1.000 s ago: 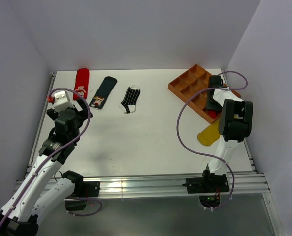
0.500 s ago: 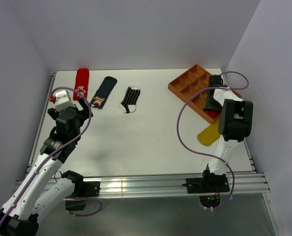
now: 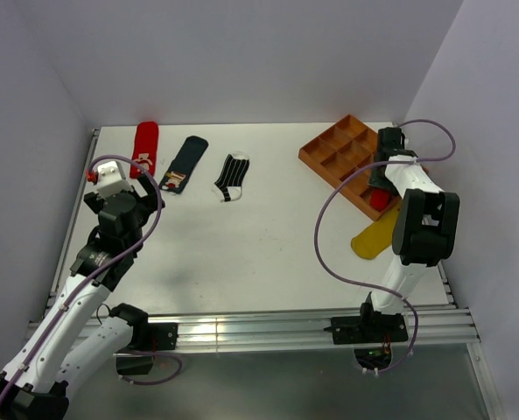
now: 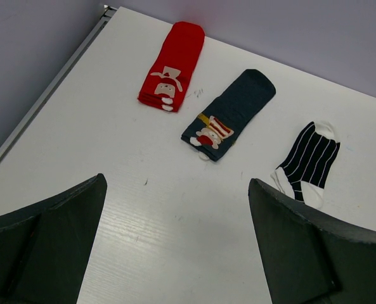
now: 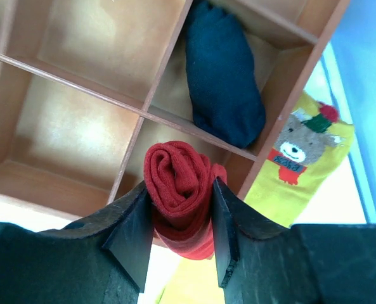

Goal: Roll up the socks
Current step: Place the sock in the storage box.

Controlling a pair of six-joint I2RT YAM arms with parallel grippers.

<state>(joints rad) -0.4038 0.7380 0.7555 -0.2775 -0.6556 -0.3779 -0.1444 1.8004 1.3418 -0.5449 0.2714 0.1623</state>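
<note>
My right gripper [image 5: 181, 190] is part open, with a rolled red sock [image 5: 178, 190] between its fingers, over a compartment of the wooden tray [image 3: 338, 157]; the roll also shows in the top view [image 3: 381, 200]. A rolled navy sock [image 5: 224, 76] lies in the neighbouring compartment. A mustard yellow sock [image 3: 371, 236] with a bear motif lies flat beside the tray, also in the right wrist view [image 5: 295, 164]. A flat red sock [image 3: 144, 144], a navy sock with a patch [image 3: 183, 164] and a striped sock [image 3: 232, 176] lie at the back left. My left gripper [image 4: 175, 209] is open and empty, short of them.
The tray has several other compartments [image 5: 80, 133] with nothing in them. Grey walls close in the table on the left, back and right. A metal rail [image 3: 259, 328] runs along the near edge.
My right arm has swung so the gripper sits higher over the tray, and its cable has shifted. The left arm has barely moved.
</note>
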